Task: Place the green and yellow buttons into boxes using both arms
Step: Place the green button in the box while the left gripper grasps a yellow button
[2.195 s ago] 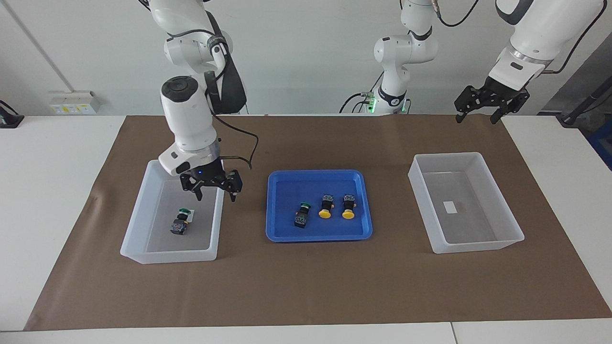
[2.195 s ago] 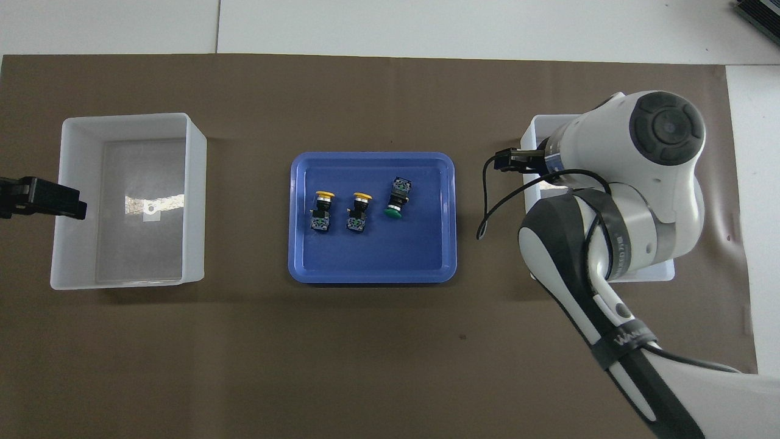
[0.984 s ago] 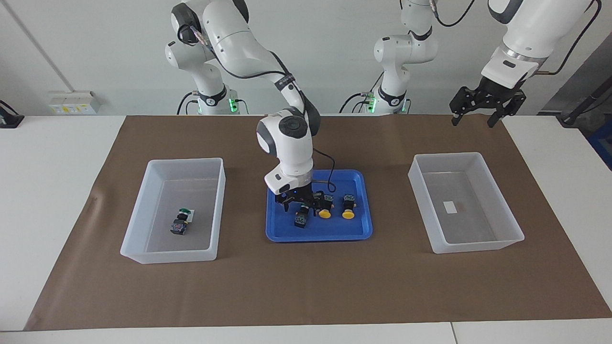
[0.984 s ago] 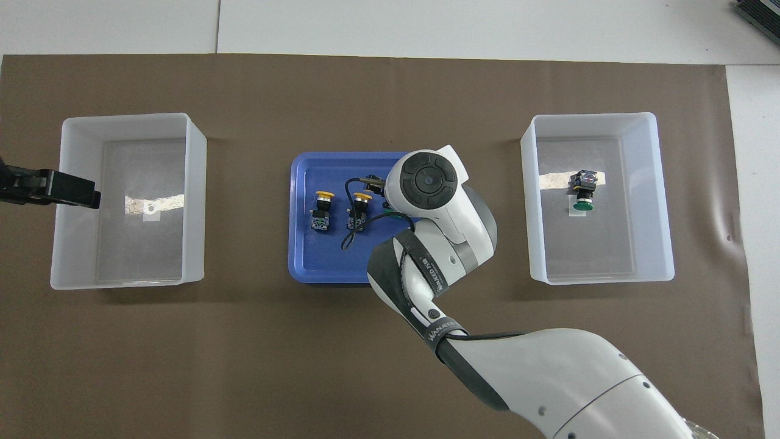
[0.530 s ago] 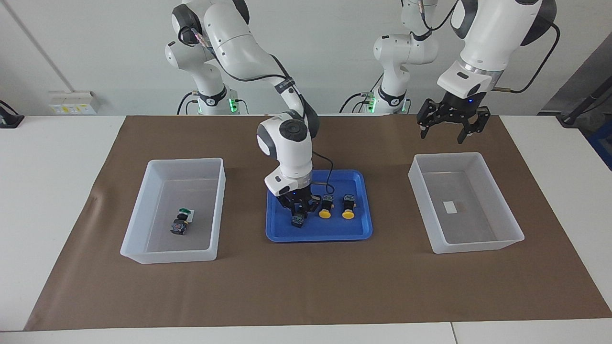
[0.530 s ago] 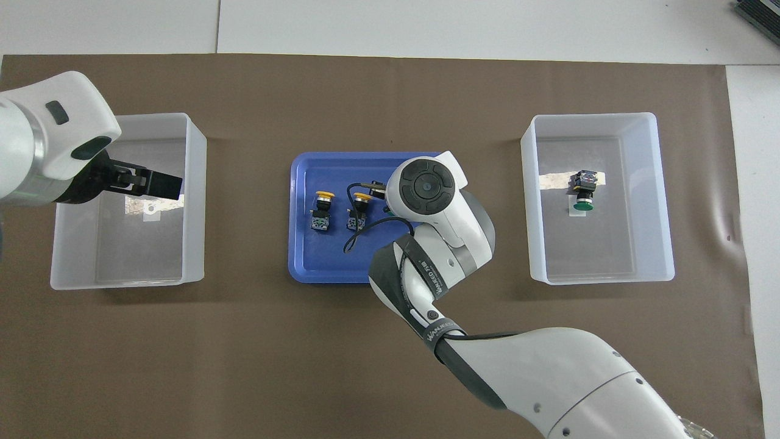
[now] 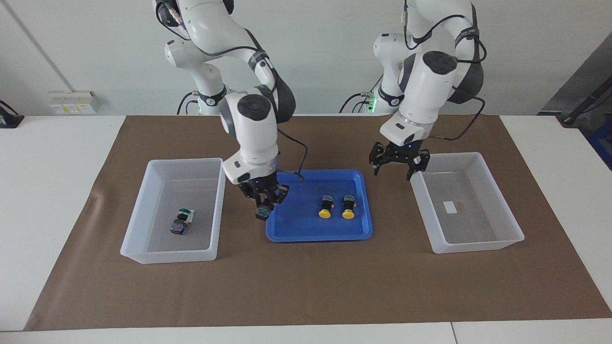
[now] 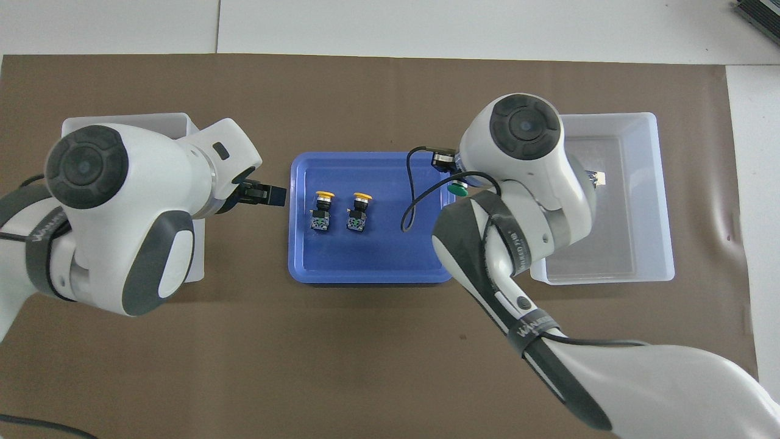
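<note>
My right gripper (image 7: 263, 204) is shut on a green button (image 7: 261, 213) and holds it in the air over the blue tray's (image 7: 315, 234) edge toward the right arm's end; its green cap shows in the overhead view (image 8: 458, 189). Two yellow buttons (image 7: 325, 207) (image 7: 348, 206) lie side by side in the tray. Another green button (image 7: 180, 222) lies in the box (image 7: 167, 257) at the right arm's end. My left gripper (image 7: 395, 167) is open and empty, in the air between the tray and the other box (image 7: 473, 246), which holds only its label.
A brown mat (image 7: 306, 286) covers the table under the tray and both boxes. In the overhead view the right arm hides part of its box (image 8: 661, 201), and the left arm covers part of the other (image 8: 128, 119).
My right gripper closed on the green button in the tray, lifted it and moved toward the right arm's box. My left gripper came down from above its box toward the tray.
</note>
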